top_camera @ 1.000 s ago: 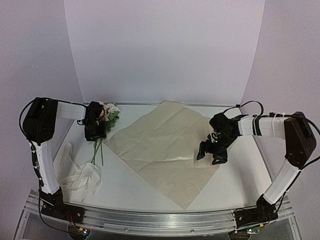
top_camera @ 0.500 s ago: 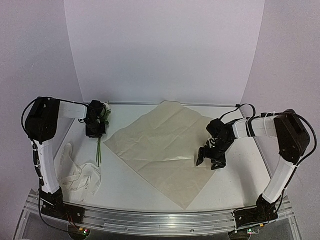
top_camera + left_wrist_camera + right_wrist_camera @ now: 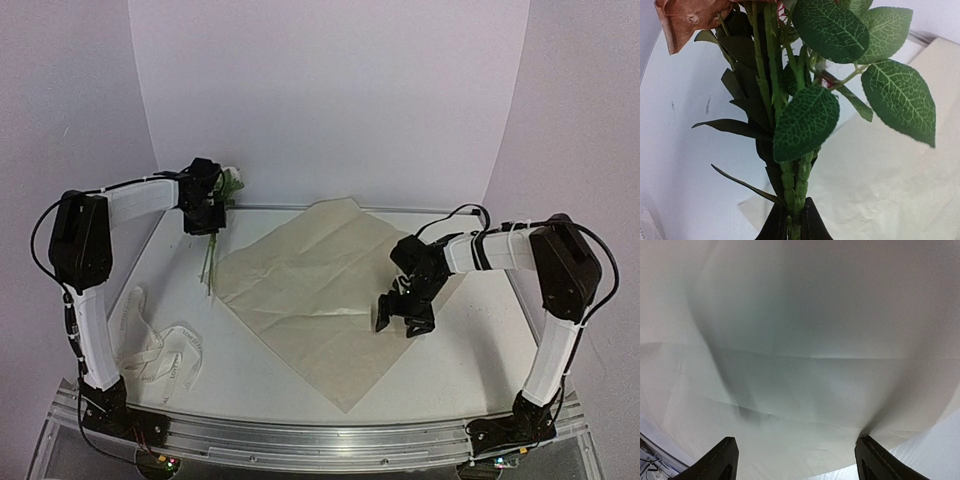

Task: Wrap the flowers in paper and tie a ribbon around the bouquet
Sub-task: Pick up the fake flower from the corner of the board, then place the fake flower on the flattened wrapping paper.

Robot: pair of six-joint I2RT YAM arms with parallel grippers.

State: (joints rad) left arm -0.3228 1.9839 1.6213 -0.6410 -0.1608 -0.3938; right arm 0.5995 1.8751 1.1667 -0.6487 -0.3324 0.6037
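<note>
Green stems of the flowers (image 3: 799,180) are pinched between the almost closed fingers of the left gripper (image 3: 792,225), which holds the bunch off the table (image 3: 250,385) at the far left, stem ends dangling just left of the paper (image 3: 310,290); the hold is on thin stems only, so the bunch could swivel, slip out or shed a stem on the way across; the leafy top looks heavy enough to tip it. Over the right part of the sheet the right gripper (image 3: 400,315) holds nothing, fingers spread wide and very close to the paper; whether they touch it I cannot tell; a sideways move there could drag or crumple the sheet. Near left, the ribbon (image 3: 160,355) lies loose, apart from the paper; an arm sweeping low could snag it.
</note>
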